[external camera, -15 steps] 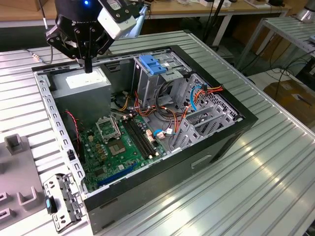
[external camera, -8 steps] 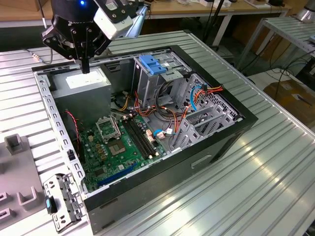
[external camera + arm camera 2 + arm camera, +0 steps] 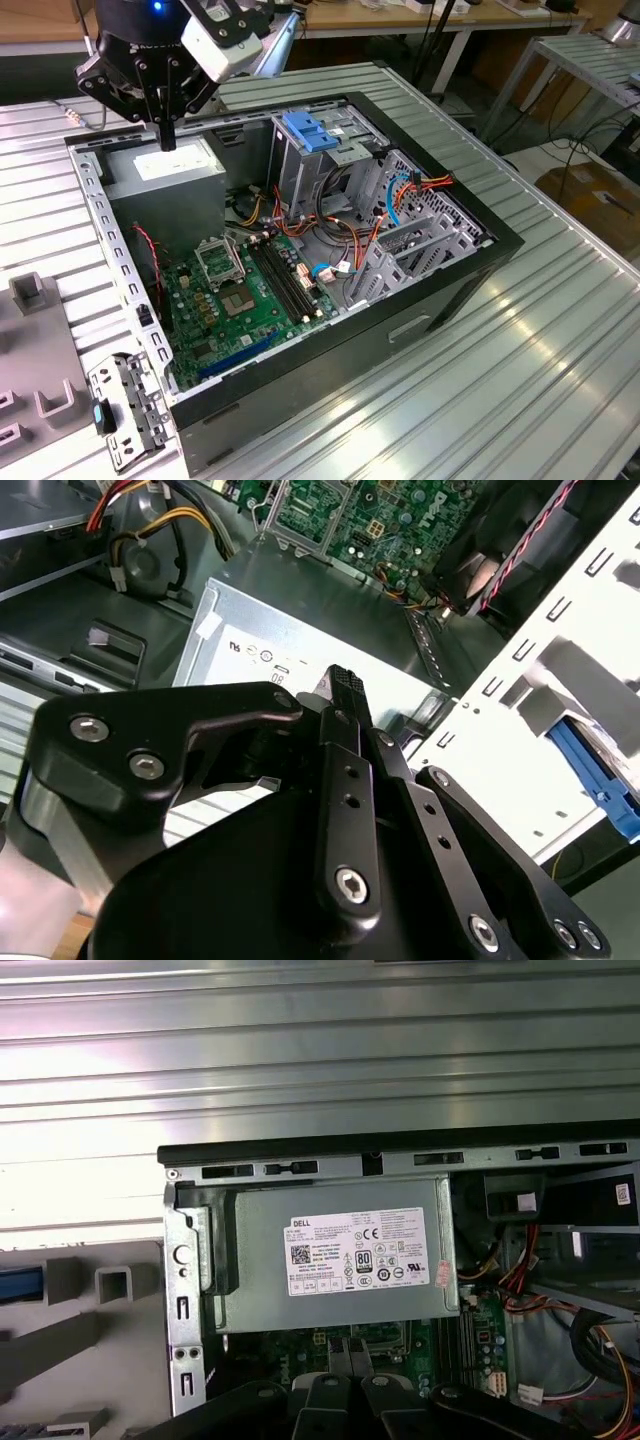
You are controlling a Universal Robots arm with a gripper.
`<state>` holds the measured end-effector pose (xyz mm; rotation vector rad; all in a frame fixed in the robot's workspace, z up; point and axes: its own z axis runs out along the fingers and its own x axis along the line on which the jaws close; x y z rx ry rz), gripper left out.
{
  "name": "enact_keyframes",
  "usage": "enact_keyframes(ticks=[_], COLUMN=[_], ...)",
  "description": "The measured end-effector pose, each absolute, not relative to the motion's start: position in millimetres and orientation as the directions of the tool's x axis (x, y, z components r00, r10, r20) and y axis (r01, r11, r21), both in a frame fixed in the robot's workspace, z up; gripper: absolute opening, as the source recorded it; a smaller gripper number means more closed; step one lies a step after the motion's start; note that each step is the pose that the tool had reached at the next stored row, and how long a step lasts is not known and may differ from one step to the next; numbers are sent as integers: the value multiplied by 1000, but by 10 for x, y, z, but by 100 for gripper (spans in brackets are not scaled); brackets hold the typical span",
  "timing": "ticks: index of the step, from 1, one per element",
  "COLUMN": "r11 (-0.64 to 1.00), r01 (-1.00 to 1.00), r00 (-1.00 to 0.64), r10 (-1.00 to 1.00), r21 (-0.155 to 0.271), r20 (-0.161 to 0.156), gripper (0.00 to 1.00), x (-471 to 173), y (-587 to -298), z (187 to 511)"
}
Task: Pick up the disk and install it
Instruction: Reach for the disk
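My gripper (image 3: 167, 138) hangs shut and holds nothing, just above the grey power supply (image 3: 170, 172) at the far left corner of the open computer case (image 3: 430, 300). In the second wrist view its black fingers (image 3: 343, 685) are closed together over the supply's white label. A bright blue strip that looks like the disk's side rail (image 3: 20, 1285) lies in a grey fixture outside the case wall. It shows again past the slotted white frame (image 3: 595, 775). The rest of the disk is hidden.
A lighter blue latch plate (image 3: 310, 130) sits on top of the drive cage (image 3: 300, 175). Orange and blue cables (image 3: 400, 195) run beside it above the green motherboard (image 3: 240, 300). A loose metal bracket (image 3: 125, 410) and grey fixture blocks (image 3: 30, 292) lie on the ribbed table at the exterior view's left.
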<state>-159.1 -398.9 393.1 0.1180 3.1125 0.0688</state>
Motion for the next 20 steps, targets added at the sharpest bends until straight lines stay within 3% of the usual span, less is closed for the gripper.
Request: enact_keyframes(ticks=[20], r11=[996], r01=[75], r00=[-997], r10=[76], r21=[45], r20=[-24], gripper=[11], x=[-1761], y=[-3989], z=[3929])
